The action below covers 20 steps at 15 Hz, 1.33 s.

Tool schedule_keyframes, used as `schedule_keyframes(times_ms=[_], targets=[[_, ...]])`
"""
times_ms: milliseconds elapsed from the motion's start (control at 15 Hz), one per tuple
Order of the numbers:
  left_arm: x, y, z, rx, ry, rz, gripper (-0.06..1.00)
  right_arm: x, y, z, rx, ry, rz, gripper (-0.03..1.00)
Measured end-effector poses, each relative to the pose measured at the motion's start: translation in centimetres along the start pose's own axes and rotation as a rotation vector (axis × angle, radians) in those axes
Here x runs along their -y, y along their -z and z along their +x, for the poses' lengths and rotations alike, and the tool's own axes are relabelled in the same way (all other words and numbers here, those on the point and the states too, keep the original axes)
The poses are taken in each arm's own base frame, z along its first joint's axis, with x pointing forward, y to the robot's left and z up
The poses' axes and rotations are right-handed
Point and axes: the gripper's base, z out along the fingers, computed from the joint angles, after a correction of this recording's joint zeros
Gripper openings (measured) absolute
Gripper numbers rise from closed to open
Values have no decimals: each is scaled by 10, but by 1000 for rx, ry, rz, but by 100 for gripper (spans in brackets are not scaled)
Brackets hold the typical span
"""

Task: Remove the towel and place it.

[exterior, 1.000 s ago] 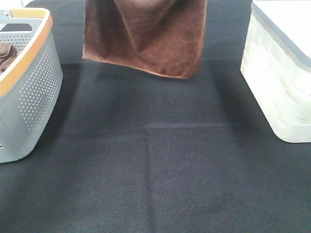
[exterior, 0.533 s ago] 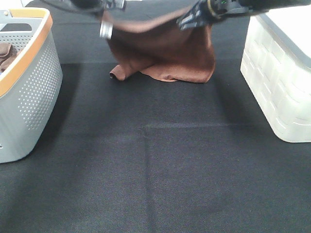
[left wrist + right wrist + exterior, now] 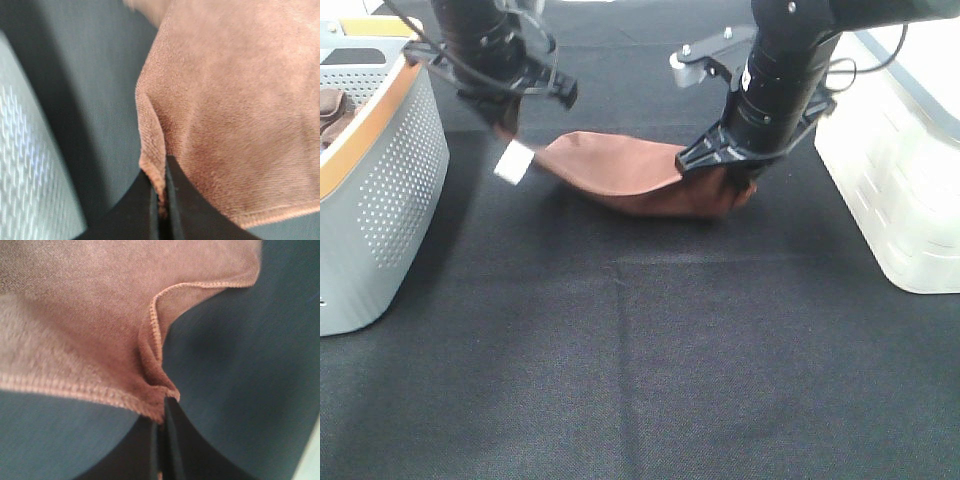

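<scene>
The towel [image 3: 630, 180] is a reddish-brown fuzzy cloth stretched between my two grippers, and its sagging middle rests on the black table cover. Its white tag [image 3: 513, 160] hangs at the left corner. My left gripper [image 3: 505, 128] is shut on the towel's left corner, and the left wrist view shows its fingers [image 3: 150, 210] pinching the towel's [image 3: 235, 110] edge. My right gripper [image 3: 738, 186] is shut on the right corner, low over the table. The right wrist view shows the stitched hem [image 3: 155, 330] clamped between its fingers [image 3: 175, 440].
A grey perforated basket [image 3: 390, 180] with an orange rim stands at the left and holds darker brown cloths [image 3: 330, 112]. A white woven-look bin [image 3: 900, 190] stands at the right. Black cloth [image 3: 650, 350] covers the table.
The towel hung high a second ago. Both arms have come down into view with it, and the towel now lies partly on the table, drawn out sideways.
</scene>
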Motion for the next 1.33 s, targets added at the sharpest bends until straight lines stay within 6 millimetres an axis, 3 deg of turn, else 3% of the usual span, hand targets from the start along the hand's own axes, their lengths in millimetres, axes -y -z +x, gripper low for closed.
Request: schedule_keyframes(times_ms=[200, 267, 533, 733, 1067, 1200, 1333], targets=[[18, -28, 17, -124, -15, 66, 0, -3, 1, 13, -145, -26, -30, 0], [18, -28, 17, -124, -15, 66, 0, -3, 1, 13, -145, -26, -30, 0], [53, -63, 68, -333, -106, 86, 0, -11, 5, 28, -322, -63, -119, 0], [62, -72, 87, -401, -136, 77, 0, -19, 9, 35, -408, -86, -205, 2], [59, -63, 95, -406, -150, 85, 1, -22, -4, 42, -519, -53, -211, 39], [59, -56, 94, -388, -163, 90, 3, -23, -6, 43, -524, -47, -213, 43], [59, -55, 94, -388, -185, 102, 20, -23, -7, 43, -526, -43, -214, 50]])
